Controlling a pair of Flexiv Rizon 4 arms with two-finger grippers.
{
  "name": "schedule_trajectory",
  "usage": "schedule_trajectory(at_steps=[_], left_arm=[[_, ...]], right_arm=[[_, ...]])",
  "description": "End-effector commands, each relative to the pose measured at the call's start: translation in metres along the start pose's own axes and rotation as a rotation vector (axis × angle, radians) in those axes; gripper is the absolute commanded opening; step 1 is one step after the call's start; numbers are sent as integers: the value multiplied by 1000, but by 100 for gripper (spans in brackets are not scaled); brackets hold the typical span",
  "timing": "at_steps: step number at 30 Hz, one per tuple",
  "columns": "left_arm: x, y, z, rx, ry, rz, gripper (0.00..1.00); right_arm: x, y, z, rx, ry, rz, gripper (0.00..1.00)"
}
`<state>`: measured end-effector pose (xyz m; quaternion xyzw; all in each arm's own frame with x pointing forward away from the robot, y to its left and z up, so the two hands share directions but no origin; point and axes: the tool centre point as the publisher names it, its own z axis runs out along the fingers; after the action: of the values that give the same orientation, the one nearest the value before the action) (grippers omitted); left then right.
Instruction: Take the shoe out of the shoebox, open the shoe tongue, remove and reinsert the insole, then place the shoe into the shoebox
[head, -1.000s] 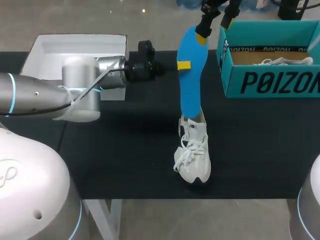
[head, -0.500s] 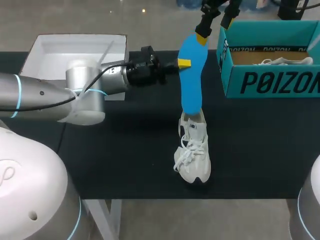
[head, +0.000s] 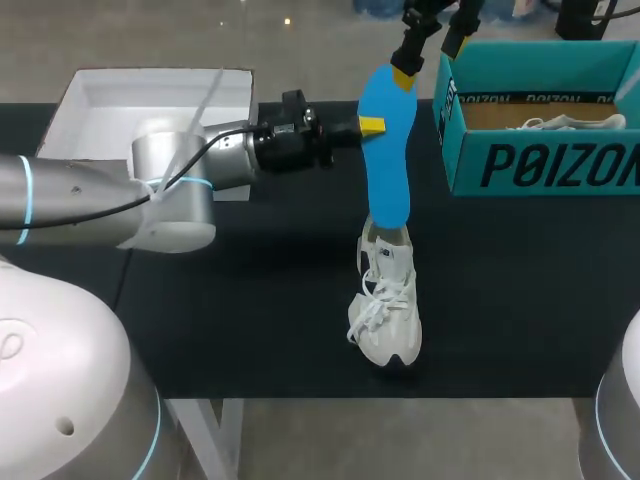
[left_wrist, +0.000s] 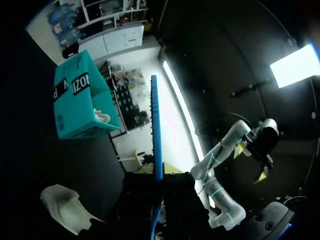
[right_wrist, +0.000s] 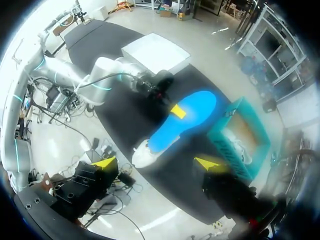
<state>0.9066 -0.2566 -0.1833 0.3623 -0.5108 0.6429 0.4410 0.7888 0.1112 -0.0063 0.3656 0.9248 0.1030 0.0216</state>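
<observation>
**Insole poised over the shoe**
The left fingers (head: 370, 127) pinch the edge of the long blue foam insole (head: 385, 165), which stands upright with its lower end at the mouth of the white lace-up shoe (head: 387, 305) on the black counter (head: 250, 300). The right fingers (right_wrist: 105, 162) hang spread wide, high above. With nothing steadying the shoe, a downward push could tip it or buckle the insole.

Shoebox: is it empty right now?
No, a white shoe with loose laces lies inside the teal shoebox.
</observation>
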Motion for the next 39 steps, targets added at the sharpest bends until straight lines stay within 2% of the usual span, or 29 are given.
schedule_trajectory(at_steps=[1, 6, 15, 25, 39], left_arm=[[2, 2, 0, 3, -6, 1, 0], [2, 2, 0, 3, -6, 1, 0], [2, 2, 0, 3, -6, 1, 0], [2, 2, 0, 3, -6, 1, 0], [2, 2, 0, 3, -6, 1, 0]], right_arm=[[-1, 1, 0, 3, 0, 1, 100], [12, -4, -2, 8, -53, 15, 100], [31, -10, 5, -5, -76, 52, 100], [34, -22, 3, -38, -76, 104, 100], [36, -24, 0, -30, -72, 104, 100]])
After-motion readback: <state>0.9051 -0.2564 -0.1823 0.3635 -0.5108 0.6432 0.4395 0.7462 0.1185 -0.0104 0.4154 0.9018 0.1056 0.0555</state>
